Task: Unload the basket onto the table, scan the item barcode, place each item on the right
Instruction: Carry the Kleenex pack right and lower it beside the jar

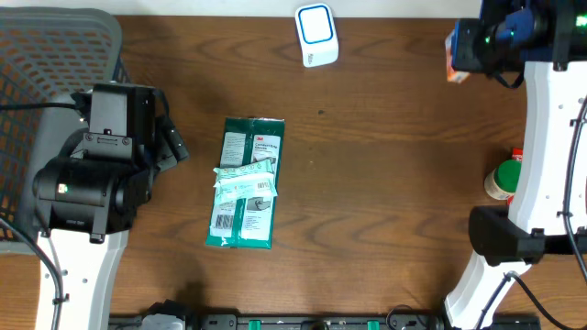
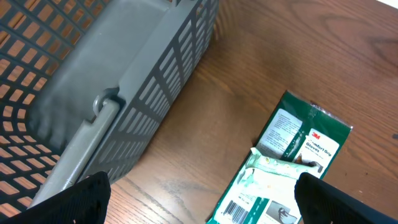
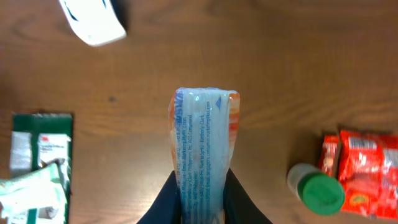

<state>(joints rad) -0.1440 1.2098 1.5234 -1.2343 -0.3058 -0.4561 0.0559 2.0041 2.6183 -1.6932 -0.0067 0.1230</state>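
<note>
Right gripper: nearly closed, pinching an orange-and-clear packet by its lower end, edge-on to the wrist camera. Packet is off the table at the far right, well right of the white scanner. Print is blurred, so I can't tell where the barcode is.

Step, as I read it: carrying the item away from the scanner. Next move calls for lowering the packet at the right, by the red packets, and letting go.

Left gripper: wide open, holding nothing, parked by the grey basket. Nothing shows in the visible part of the basket.

On the table: green glove pack lies flat mid-table, barcode up. Green-lid bottle and red packets sit at the right.
</note>
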